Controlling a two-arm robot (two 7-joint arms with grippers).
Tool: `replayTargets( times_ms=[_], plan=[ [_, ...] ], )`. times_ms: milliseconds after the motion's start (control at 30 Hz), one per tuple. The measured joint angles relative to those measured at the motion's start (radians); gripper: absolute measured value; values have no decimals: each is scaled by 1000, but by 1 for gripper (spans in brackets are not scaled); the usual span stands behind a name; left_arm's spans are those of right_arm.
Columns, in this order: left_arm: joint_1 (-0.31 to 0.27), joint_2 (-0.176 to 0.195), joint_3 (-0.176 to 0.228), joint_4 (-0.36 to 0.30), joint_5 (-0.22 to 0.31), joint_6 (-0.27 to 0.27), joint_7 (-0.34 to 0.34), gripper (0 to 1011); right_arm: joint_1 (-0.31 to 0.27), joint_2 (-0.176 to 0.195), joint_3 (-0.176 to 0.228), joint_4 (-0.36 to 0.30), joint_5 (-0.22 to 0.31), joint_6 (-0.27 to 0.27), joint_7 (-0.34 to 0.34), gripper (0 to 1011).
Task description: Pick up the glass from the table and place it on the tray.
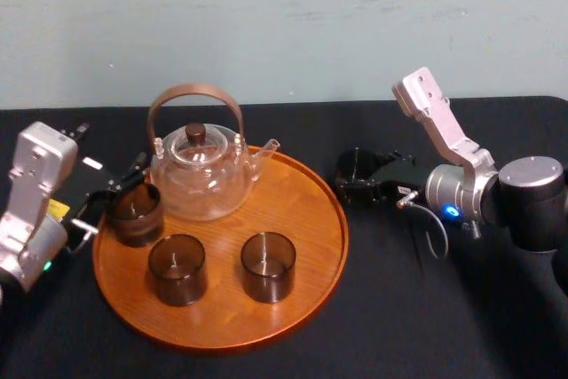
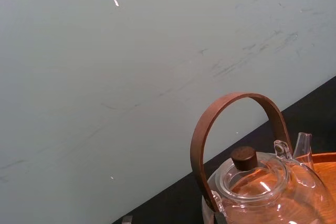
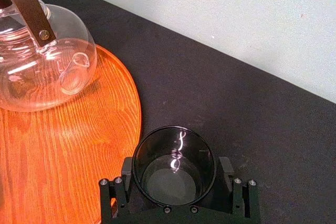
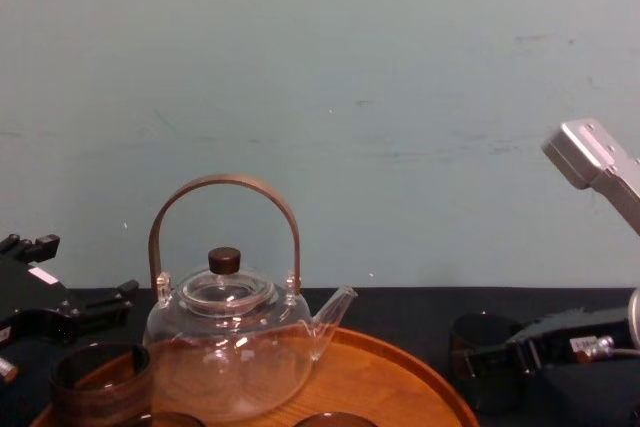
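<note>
**Glass (image 3: 174, 153) between right gripper's open fingers, not yet on tray (image 1: 311, 210)**

Glass: sits over the table (image 1: 426, 308), just beside the tray's right rim, outside it. Can't tell whether the base is touching the cloth or just clear of it.

Grip: the right gripper's fingers (image 3: 126, 170) bracket the glass on opposite sides but are open, not yet clamped on the wall. Arm reaches in low from the right, roughly level with the table.

Progress, my read: grasp not yet done. Left to do: close on the glass, lift enough to clear the raised rim, carry left over the rim, set down, release. So short of halfway, and the placing half is untouched.

Orientation: glass is upright, mouth up, base down. Long axis vertical, no visible tilt. Plain short cylinder with no handle or spout, so it has no facing direction. Only the upright axis matters for the placement.

Landing spot: bare wood on the tray's right side, in front of the teapot (image 1: 197, 175) spout, looks like the nearest free patch. Front-left glass (image 1: 177, 268) and front-right glass (image 1: 268, 265) already stand upright on the tray.

Left gripper (image 1: 114, 191): at the tray's left edge, right beside a third glass (image 1: 136, 213). It is open, not holding that one.
</note>
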Motion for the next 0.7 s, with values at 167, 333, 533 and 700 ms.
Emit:
replayTargets(
  times_ms=[167,333,533,700],
  plan=[
    [0,0,0,0,0,0,0,1001,0,1,-1,-1,0,0,0,1002],
    [0,0,0,0,0,0,0,1001,0,2,-1,-2,1,0,0,1002],
    [0,0,0,0,0,0,0,1001,0,2,-2,-2,3,0,1,902],
    [0,0,0,0,0,0,0,1001,0,3,-2,-3,3,0,1,901]
  ],
)
